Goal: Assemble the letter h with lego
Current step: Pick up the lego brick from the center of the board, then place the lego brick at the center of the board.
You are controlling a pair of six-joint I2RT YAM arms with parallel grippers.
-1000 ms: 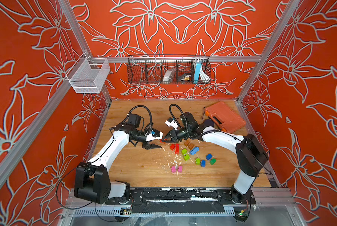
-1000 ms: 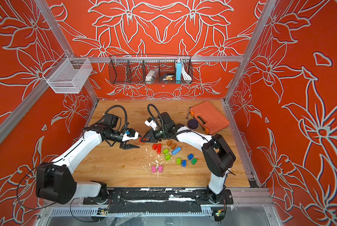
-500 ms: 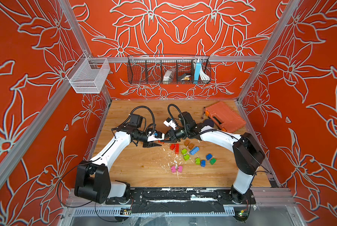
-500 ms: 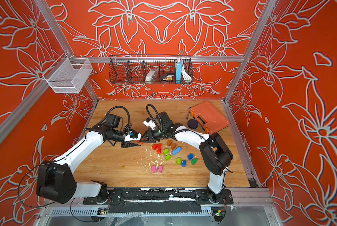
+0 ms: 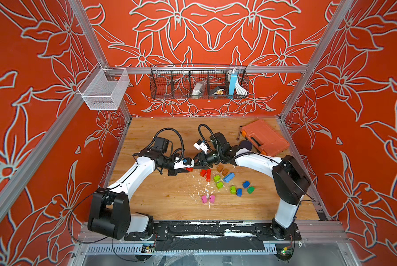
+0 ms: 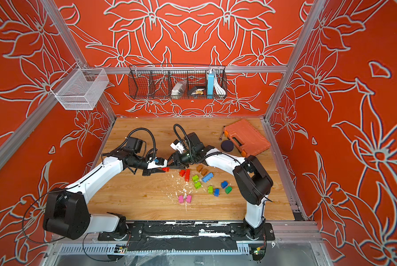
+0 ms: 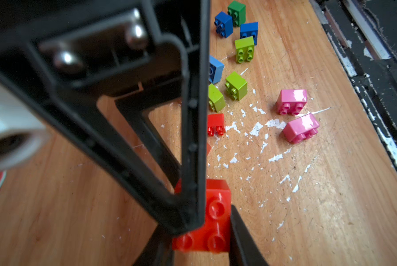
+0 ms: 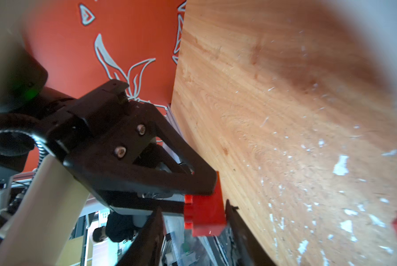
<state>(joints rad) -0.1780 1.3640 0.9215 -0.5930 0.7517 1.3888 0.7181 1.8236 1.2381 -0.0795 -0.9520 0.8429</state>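
The left arm has swung right to meet the right arm over the middle of the surface (image 5: 170,202). The left fingers (image 7: 188,218), spread a second ago, are now clamped on the red brick (image 7: 216,221). The right fingers (image 8: 235,223), which were closed, now stand wider than the brick. One lies against its side and the other stands off with a gap, so the brick looks handed over. It seems to hang just clear of the wood, left of the loose pile.

The h looks barely begun, with no joined letter shape anywhere. Two red bricks (image 5: 206,174), brown bricks (image 5: 222,169), lime green bricks (image 5: 217,178), a long blue brick (image 5: 228,177), a dark green brick (image 5: 250,189) and two pink bricks (image 5: 208,199) lie scattered, in the same places as before. Both stems and the bridge remain to be built.
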